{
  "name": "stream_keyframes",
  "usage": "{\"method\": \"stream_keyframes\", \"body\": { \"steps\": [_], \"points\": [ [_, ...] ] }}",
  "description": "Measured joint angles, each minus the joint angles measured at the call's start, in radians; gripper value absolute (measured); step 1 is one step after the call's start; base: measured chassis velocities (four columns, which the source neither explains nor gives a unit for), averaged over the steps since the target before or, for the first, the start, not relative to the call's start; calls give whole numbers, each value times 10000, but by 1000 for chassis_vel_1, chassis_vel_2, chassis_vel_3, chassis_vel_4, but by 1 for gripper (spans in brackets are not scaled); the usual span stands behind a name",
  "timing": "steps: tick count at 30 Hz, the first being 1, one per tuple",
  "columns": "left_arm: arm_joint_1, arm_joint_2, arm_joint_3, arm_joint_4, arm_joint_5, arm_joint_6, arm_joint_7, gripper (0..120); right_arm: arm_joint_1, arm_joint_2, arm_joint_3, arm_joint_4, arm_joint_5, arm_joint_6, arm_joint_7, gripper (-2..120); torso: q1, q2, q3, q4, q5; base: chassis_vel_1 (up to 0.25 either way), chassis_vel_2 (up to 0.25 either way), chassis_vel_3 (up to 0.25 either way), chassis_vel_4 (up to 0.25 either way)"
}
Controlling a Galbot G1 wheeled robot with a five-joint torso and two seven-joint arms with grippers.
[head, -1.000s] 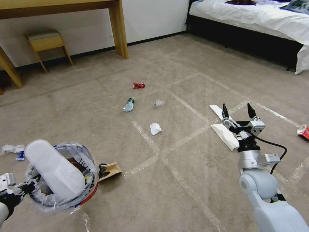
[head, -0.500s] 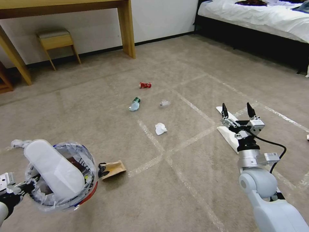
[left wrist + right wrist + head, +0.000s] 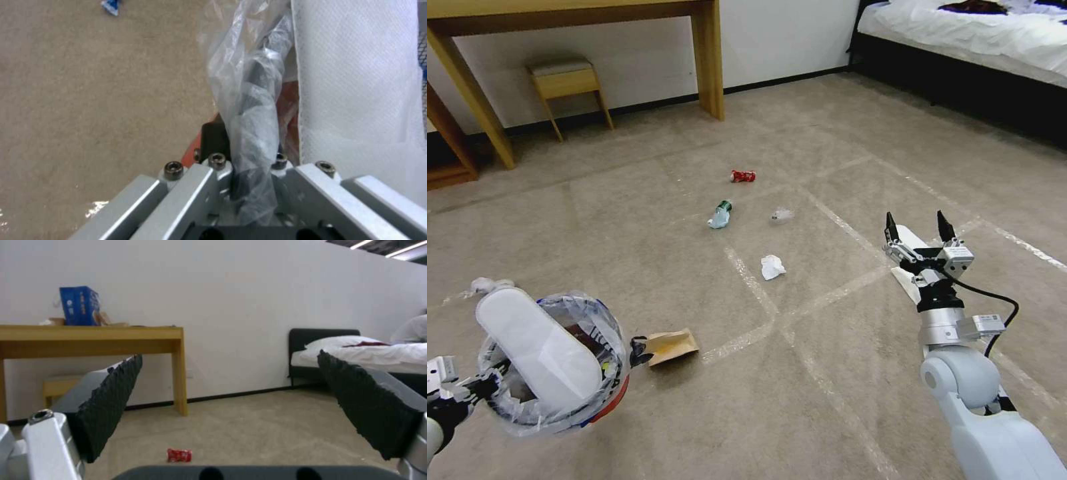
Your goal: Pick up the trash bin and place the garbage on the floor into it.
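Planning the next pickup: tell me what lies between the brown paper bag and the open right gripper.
In the head view, between the brown paper bag and the right gripper lies floor crossed by whitish tape lines, with a crumpled white tissue a little to the back and a flat white piece by the gripper.

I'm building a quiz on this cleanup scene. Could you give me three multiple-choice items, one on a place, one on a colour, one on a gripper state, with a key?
1. Where does the brown paper bag lie?
A. on the floor beside the trash bin
B. on the bed
C. under the stool

2. What colour is the can farthest from the robot?
A. blue
B. red
C. yellow

3. How is the right gripper?
A. shut on a tissue
B. open, holding nothing
C. shut on the bin

Key: 1 A, it lies on carpet next to the bin held by the left gripper. 2 B, plainly red. 3 B, its fingers stand apart.
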Motion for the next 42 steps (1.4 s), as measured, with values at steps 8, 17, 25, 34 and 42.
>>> {"method": "stream_keyframes", "body": {
  "steps": [8, 17, 25, 34, 42],
  "points": [
    [21, 11, 12, 36, 128, -61, 80, 1, -41, 34, 17, -17, -72, -20, -2, 100, 0, 0, 0, -3, 0, 0, 0, 0, 0],
    [1, 100, -60, 114, 175, -71, 87, 1, -100, 84, 40, -16, -189, -71, -21, 100, 0, 0, 0, -2, 0, 0, 0, 0, 0],
    [-13, 146, -114, 189, 191, -71, 71, 1, -130, 127, 40, -11, -242, -71, -27, 100, 0, 0, 0, -1, 1, -27, 39, 42, -38],
    [-10, 116, -115, 223, 189, -71, 77, 1, -116, 180, 13, -82, -285, -18, -29, 100, 2, 0, 2, -1, 0, -97, 110, 98, -112],
    [-42, 98, -89, 256, 201, -78, 90, 1, -97, 178, 15, -134, -285, 0, -29, 100, 1, 0, 0, -2, 0, -23, 14, 19, -23]
  ]
}}
